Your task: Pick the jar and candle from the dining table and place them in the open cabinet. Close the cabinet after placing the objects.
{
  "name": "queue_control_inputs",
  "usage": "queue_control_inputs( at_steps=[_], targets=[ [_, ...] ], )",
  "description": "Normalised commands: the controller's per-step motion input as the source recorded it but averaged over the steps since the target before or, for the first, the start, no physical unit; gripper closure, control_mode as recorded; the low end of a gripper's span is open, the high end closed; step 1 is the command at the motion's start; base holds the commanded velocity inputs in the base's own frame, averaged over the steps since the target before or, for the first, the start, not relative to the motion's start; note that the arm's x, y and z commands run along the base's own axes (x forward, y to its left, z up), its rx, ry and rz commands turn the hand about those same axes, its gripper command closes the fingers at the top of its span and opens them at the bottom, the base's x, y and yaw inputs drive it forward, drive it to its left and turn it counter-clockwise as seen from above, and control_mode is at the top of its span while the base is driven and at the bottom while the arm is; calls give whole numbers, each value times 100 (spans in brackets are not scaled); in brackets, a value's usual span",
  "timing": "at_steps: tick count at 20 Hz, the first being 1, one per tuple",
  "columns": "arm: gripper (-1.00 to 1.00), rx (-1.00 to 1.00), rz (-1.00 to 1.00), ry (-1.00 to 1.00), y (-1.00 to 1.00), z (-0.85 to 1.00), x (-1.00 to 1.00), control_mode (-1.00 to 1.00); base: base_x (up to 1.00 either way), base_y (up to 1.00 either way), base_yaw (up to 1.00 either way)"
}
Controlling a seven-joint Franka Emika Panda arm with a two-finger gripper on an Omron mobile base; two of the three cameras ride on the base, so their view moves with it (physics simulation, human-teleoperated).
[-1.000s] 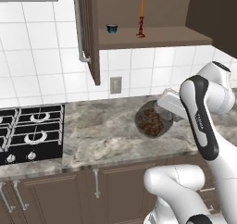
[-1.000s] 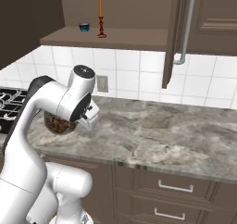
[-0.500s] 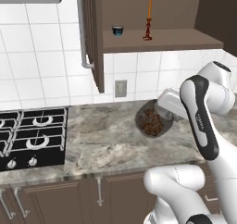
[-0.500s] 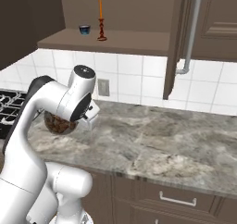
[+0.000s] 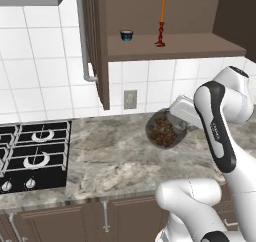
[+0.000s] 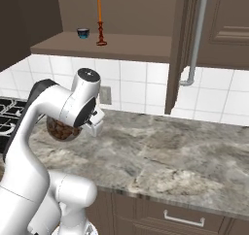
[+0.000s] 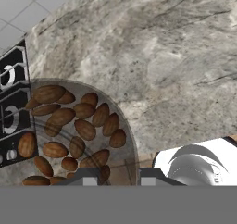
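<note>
- The pincer [image 7: 115,176] is pinching the squat, round clear-glass jar [image 5: 163,129] of brown almond-like lumps by its neck, holding it above the grey-brown veined marble table [image 5: 115,158].
- The thin orange taper candle [image 5: 161,22] stands upright on the shelf of the open dark brown wooden cabinet [image 5: 175,45], near a small dark blue cup [image 5: 126,35].
- A black gas hob [image 5: 30,153] lies at the left.

A rendered home kitchen: a grey-brown veined marble worktop [image 5: 115,161] carries a black gas hob [image 5: 30,153] at its left end, with white square wall tiles [image 5: 30,71] behind it, a dark brown wooden wall cabinet [image 6: 214,25] above it and brown drawer fronts [image 6: 180,217] below it.
</note>
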Motion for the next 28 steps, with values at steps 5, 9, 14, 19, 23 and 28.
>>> queue_control_inputs(
  at_steps=[5, 9, 14, 19, 23, 28],
  targets=[
    [100, 0, 0, 0, 0, 0, 0, 100, 29, -28, 1],
    [100, 0, 0, 0, 0, 0, 0, 100, 24, -24, 4],
    [100, 0, 0, 0, 0, 0, 0, 100, 34, -23, 1],
    [100, 0, 0, 0, 0, 0, 0, 100, 39, -20, 0],
    [100, 0, 0, 0, 0, 0, 0, 100, 7, -9, 0],
    [100, 0, 0, 0, 0, 0, 0, 100, 0, 0, 0]
  ],
)
